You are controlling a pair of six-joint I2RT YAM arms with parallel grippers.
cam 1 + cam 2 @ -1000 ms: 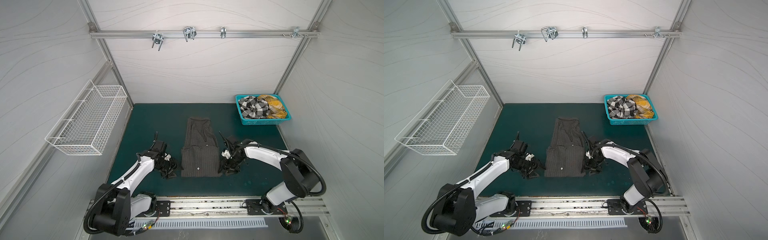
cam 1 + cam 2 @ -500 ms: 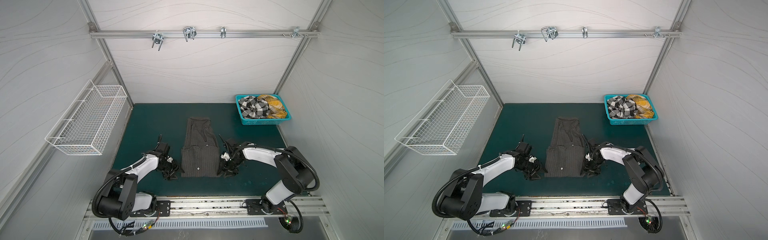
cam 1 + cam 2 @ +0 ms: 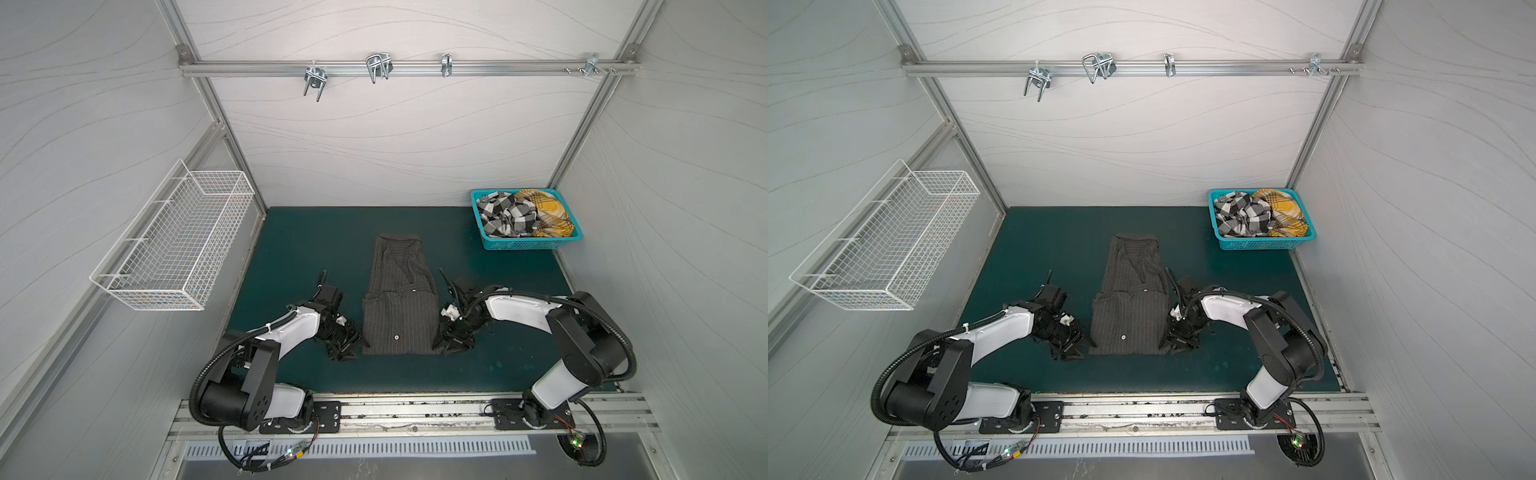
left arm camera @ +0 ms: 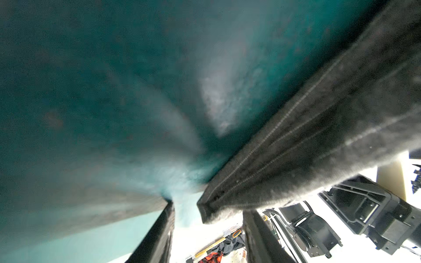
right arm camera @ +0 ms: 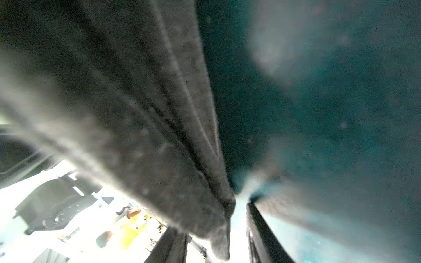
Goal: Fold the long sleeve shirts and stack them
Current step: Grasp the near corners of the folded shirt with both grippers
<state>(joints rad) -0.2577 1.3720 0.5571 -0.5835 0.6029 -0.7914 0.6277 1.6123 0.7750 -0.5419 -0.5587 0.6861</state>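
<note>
A charcoal pinstriped shirt [image 3: 397,316] [image 3: 1127,316] lies folded into a narrow strip in the middle of the green mat [image 3: 299,249]. My left gripper [image 3: 347,351] [image 3: 1069,353] is low at its near left corner. My right gripper [image 3: 451,345] [image 3: 1177,347] is low at its near right corner. In the left wrist view the shirt [image 4: 319,136] pokes its corner between the parted jaws of the left gripper [image 4: 208,208], with gaps either side. The right wrist view shows the shirt [image 5: 136,113] with its corner inside the open right gripper [image 5: 211,217]. A checked shirt [image 3: 505,216] and a yellow plaid shirt [image 3: 548,212] lie crumpled in the basket.
The teal lattice basket [image 3: 523,245] stands at the mat's back right corner. A white wire basket [image 3: 178,245] hangs on the left wall. A rail with metal hooks [image 3: 378,70] crosses the back wall. The metal base rail [image 3: 415,415] runs along the mat's front edge.
Both grippers have moved in a little at the shirt's near corners. Their jaws have narrowed around the cloth. The shirt has not moved.
</note>
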